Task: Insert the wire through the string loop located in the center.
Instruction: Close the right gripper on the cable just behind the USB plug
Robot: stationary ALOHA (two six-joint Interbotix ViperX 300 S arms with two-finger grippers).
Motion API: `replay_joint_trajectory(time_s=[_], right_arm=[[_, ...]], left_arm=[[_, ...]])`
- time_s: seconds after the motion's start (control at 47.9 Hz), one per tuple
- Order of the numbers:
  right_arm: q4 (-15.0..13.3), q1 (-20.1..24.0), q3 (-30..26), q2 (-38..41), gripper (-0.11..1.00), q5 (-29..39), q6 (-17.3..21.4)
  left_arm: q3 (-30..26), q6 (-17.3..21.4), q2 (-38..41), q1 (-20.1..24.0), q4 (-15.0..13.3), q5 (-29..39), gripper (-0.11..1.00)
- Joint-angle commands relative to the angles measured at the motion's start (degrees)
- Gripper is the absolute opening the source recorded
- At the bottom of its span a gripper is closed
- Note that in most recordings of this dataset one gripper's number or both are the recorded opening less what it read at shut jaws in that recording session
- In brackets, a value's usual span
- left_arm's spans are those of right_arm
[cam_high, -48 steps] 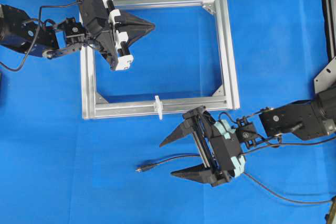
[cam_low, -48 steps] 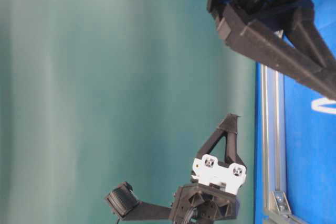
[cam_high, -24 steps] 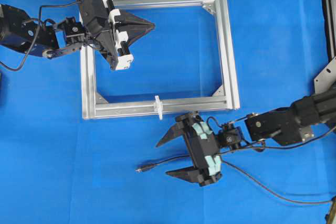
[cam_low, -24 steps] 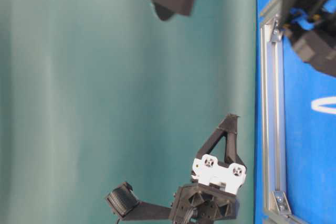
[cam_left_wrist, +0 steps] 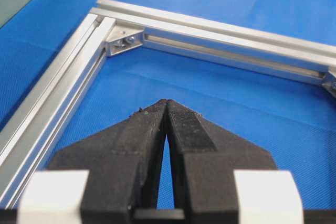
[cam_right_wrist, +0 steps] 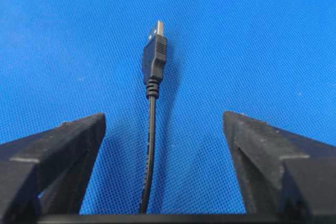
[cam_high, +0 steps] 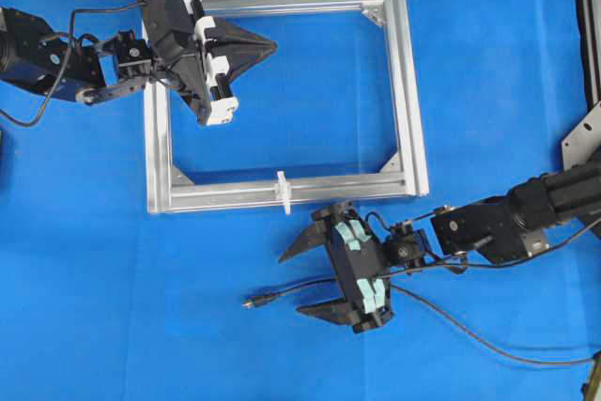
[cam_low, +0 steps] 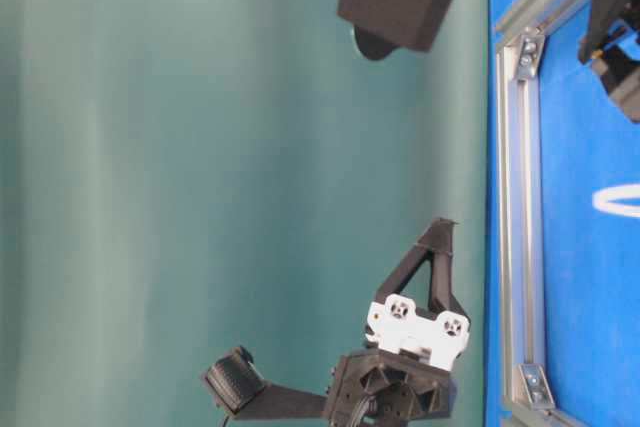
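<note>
**A:** Where do we stand? Our right gripper (cam_high: 302, 279) is low over the blue mat, jaws spread wide on either side of the wire (cam_right_wrist: 150, 145), nothing between them gripped yet. So we judge this to be the pickup step, before any threading.

**B:** Agreed. From the right wrist view the wire runs straight up the middle of the gap, its plug tip (cam_right_wrist: 155, 59) just ahead of the fingertips. The next move calls for closing on the cable a little behind the plug, so enough tip sticks out to steer.

**A:** And the target? The string loop (cam_high: 282, 191) stands on the near bar of the aluminium frame (cam_high: 408, 91), close above our right gripper but apart from it.

**B:** It is tiny, and the plug points left along the mat, not toward the loop. We think the grip has to let us turn the tip toward the bar.

**A:** What else is about? Our left gripper (cam_high: 268, 44) hangs over the frame's far left corner, jaws pressed together on nothing, well away from the loop.

**B:** So it blocks nothing. The wire's long slack trailing right under our right arm (cam_high: 507, 223) could drag, and the bar itself sits between the plug and the loop's far side.
</note>
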Motion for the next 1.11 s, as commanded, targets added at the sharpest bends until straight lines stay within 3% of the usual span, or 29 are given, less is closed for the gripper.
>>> replay_joint_trajectory(time_s=[0.0,0.084,0.209,0.334,0.856,1.086], right_arm=[[0.09,0.26,-0.88,-0.88,0.75,-0.18,0.0],[0.09,0.26,-0.88,-0.97,0.57,-0.18,0.0],[0.09,0.18,-0.79,-0.97,0.21,-0.09,0.0],[0.09,0.18,-0.79,-0.97,-0.01,-0.09,0.0],[0.09,0.26,-0.79,-1.41,-0.02,0.26,0.35],[0.09,0.26,-1.05,-6.68,-0.02,8.17,0.09]], left_arm=[[-0.53,-0.09,-1.67,0.0,0.18,-0.26,0.0],[-0.44,-0.09,-1.67,0.09,0.18,-0.26,0.0],[-0.44,-0.09,-1.67,0.09,0.18,-0.26,0.0],[-0.44,-0.09,-1.67,0.0,0.18,-0.26,0.0],[-0.35,-0.18,-1.67,0.09,0.18,-0.26,0.0],[-0.35,-0.35,-1.67,0.0,0.18,-0.18,0.0]])
